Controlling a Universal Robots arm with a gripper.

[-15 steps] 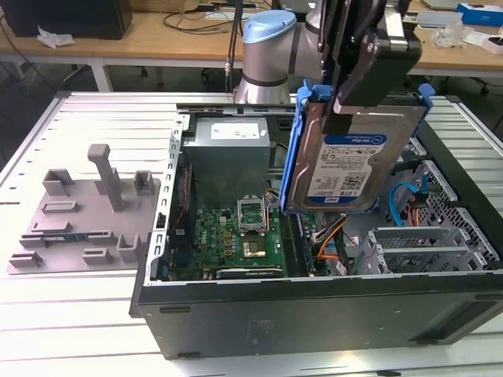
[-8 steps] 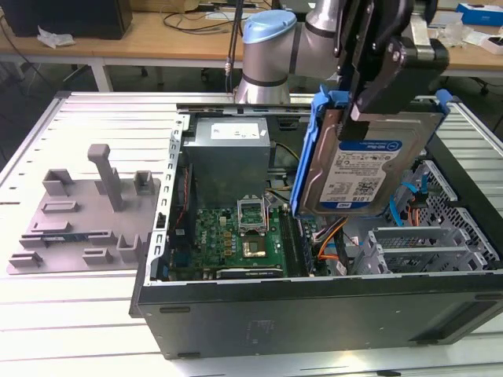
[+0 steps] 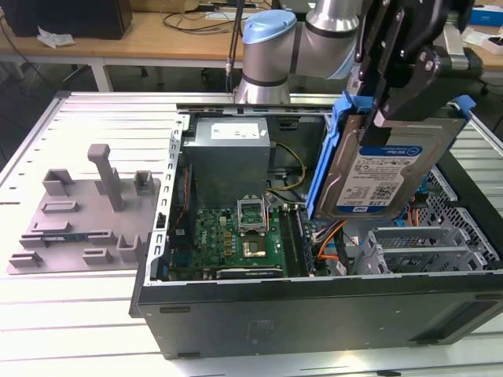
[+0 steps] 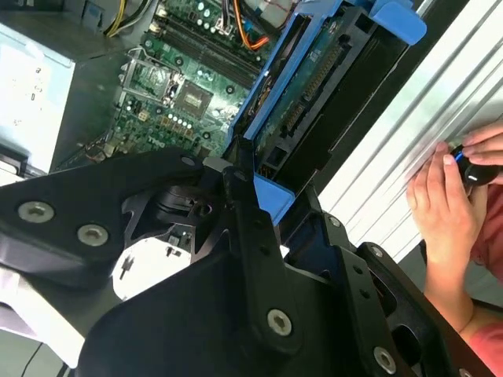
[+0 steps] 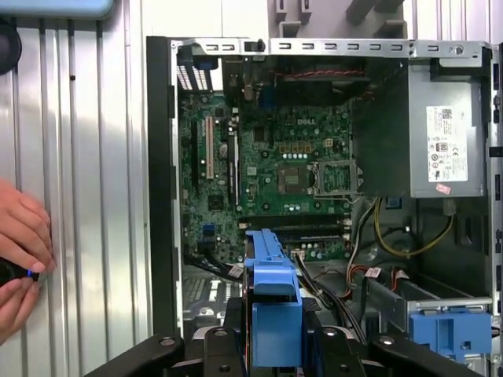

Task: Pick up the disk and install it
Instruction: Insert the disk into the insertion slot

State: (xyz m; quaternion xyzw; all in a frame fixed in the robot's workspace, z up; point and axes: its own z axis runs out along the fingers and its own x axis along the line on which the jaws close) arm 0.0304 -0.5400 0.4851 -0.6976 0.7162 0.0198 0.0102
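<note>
The pincer (image 4: 271, 206) grips the blue-framed disk (image 4: 314, 86) edge-on above the green motherboard (image 4: 189, 86). A person's hands (image 4: 448, 204) cup something small at the ribbed tabletop (image 4: 409, 118).

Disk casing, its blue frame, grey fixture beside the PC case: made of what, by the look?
The disk looks metal: silvery matte casing under a glossy label. Its blue frame is likely moulded plastic: uniform saturated colour, slight sheen. The grey fixture is probably plastic, flat matte grey, blocky shapes; not certain.
</note>
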